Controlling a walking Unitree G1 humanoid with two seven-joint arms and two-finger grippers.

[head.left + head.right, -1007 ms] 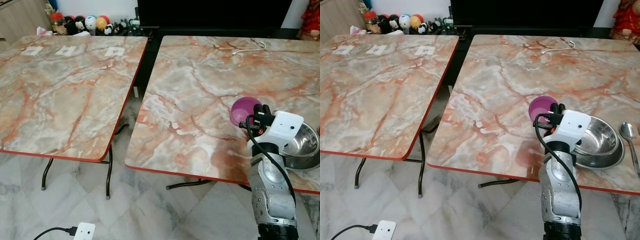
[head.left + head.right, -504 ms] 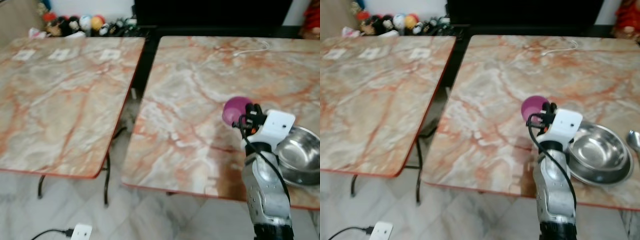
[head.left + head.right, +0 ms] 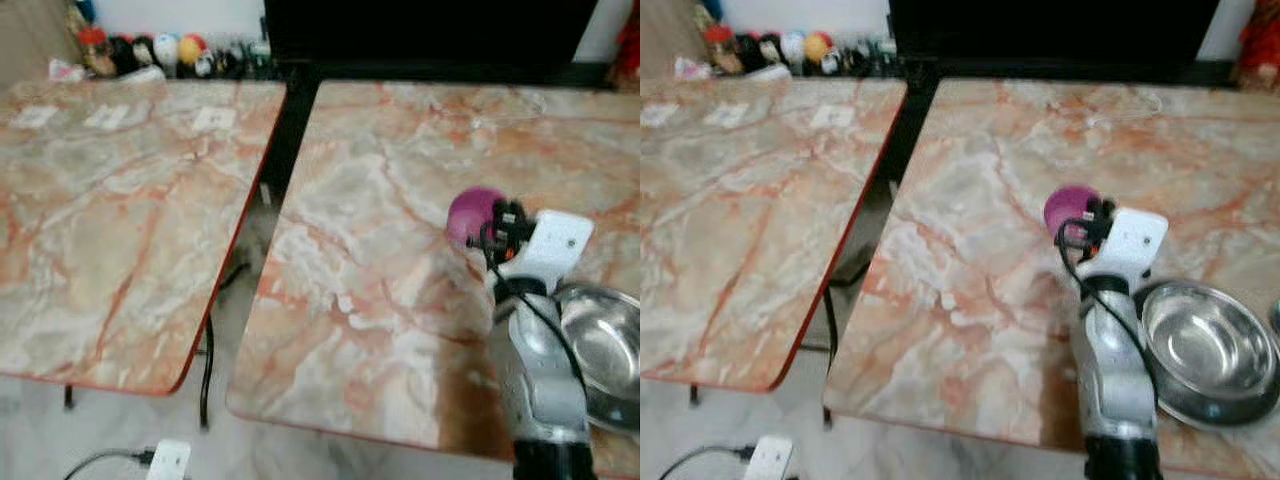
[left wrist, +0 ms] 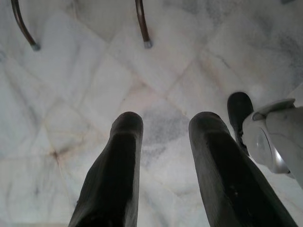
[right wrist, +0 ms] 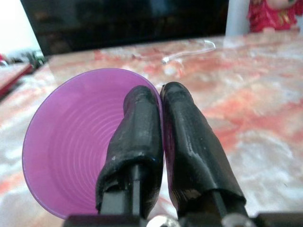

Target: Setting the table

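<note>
Right arm raised forward, right hand (image 5: 158,101) fingers pinched together, left hand (image 4: 165,127) hanging low, fingers parted

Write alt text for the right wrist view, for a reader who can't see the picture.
Two black fingers of the right gripper pinch the rim of a purple plastic cup, one finger inside and one outside. Beyond it stretches an orange-veined marble table with a white cable lying near its far edge, in front of a dark screen.
</note>
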